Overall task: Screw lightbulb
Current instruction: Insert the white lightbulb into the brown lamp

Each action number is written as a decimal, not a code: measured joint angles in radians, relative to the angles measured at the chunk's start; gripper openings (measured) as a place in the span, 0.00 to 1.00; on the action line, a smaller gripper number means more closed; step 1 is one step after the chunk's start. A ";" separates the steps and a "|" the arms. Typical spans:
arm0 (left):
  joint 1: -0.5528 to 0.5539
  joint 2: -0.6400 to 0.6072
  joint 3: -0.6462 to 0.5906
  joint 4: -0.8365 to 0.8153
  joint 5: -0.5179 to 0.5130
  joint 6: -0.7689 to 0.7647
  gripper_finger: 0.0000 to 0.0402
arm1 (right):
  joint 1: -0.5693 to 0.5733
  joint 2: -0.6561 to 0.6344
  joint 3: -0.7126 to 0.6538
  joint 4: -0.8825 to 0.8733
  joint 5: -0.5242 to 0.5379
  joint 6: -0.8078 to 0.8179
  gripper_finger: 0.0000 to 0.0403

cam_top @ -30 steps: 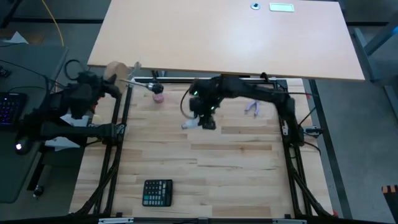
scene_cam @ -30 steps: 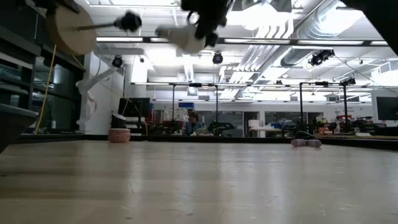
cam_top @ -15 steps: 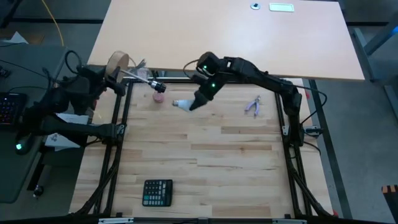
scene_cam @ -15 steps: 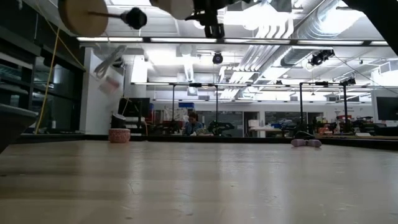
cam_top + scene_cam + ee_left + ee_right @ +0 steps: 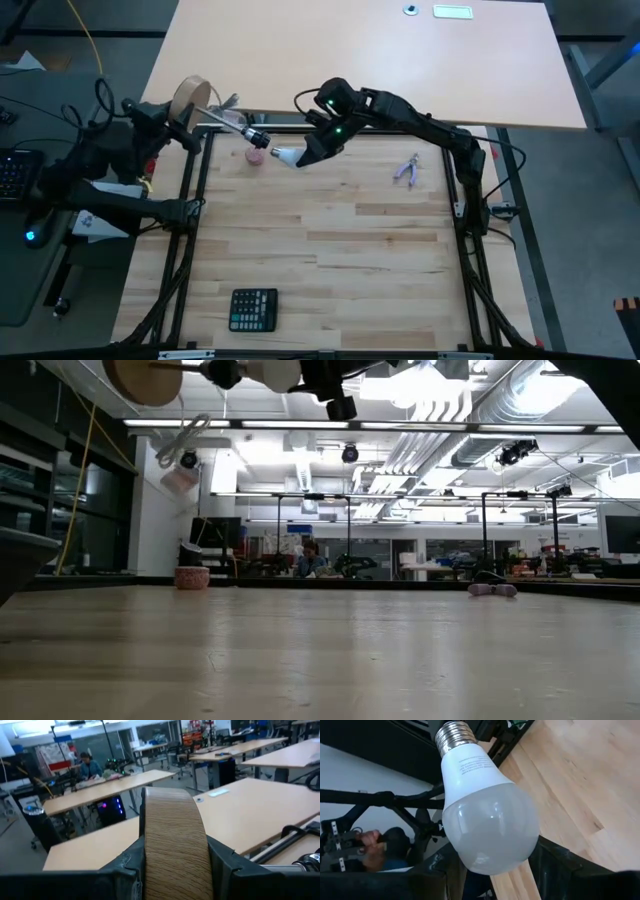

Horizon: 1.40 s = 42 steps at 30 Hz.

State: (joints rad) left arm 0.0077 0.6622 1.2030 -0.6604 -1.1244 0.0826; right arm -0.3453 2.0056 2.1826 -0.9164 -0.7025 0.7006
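Gripping lightbulb: right gripper [image 5: 300, 156] is clamping one lightbulb [image 5: 288, 156].
Gripping disc: left gripper [image 5: 172, 117] is clamping one wooden disc [image 5: 188, 99].
Lying on table: one calculator [image 5: 252, 309].

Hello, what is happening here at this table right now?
Two robot arms are bringing a lamp's parts together in the air above the table's far left. The right gripper holds the lightbulb by its glass, the metal base pointing at the socket. The left gripper holds the wooden disc that carries that socket. The bulb's base is close to the socket, apparently not yet screwed in. A calculator lies unused at the near edge.
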 joint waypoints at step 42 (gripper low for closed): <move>-0.034 0.077 0.000 0.085 -0.067 -0.028 0.29 | -0.016 -0.001 0.010 0.071 0.115 -0.055 0.44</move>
State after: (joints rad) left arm -0.0261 0.7395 1.2026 -0.5758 -1.1918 0.0545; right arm -0.3614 2.0045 2.1921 -0.8455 -0.5870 0.6452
